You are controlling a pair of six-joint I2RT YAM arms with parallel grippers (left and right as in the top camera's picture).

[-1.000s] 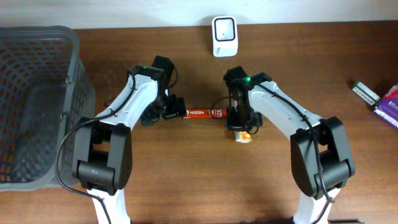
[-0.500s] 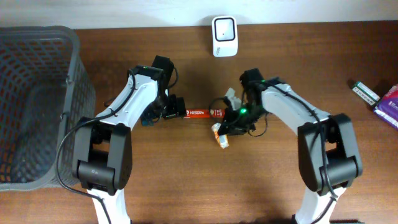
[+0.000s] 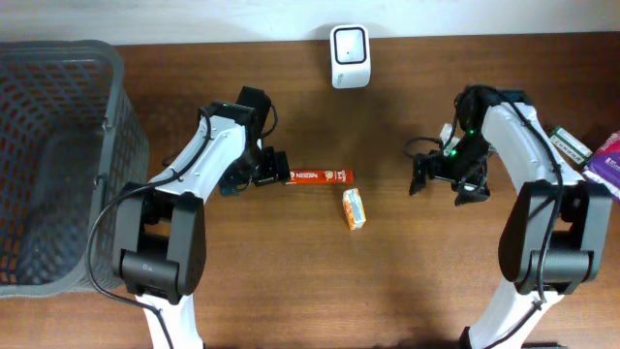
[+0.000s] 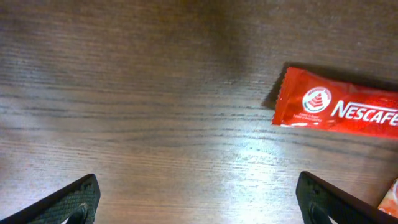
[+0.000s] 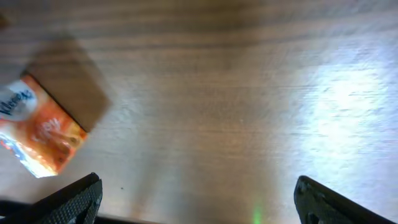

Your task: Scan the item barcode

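The wooden bench [image 3: 291, 281] is carrying everything in view. A dark grey mesh basket [image 3: 53, 165] is standing at its far left edge; inside it, only its own mesh walls and floor are showing.

The left hand [image 3: 255, 178] is hanging low over the bench just left of centre, its fingers spread wide and gripping nothing. In the left wrist view this hand [image 4: 199, 205] is showing bare wood between its fingertips [image 4: 78, 199].

The right hand [image 3: 446, 184] is hanging right of centre, likewise spread wide and holding nothing. In the right wrist view this hand [image 5: 199, 205] is also framing bare wood.

A white scanner [image 3: 349, 44] is standing at the far edge, near the middle.

A red Nescafé sachet [image 3: 320, 175] is lying flat between the two hands, its left end just beside the left hand; the left wrist view is showing that end of the sachet [image 4: 339, 111].

An orange tissue packet [image 3: 355, 208] is lying on the bench just near of the sachet's right end, well left of the right hand; the right wrist view is catching the packet [image 5: 40, 134] at its left edge.

A dark box [image 3: 570, 143] and a purple packet [image 3: 605, 165] are lying at the right edge.
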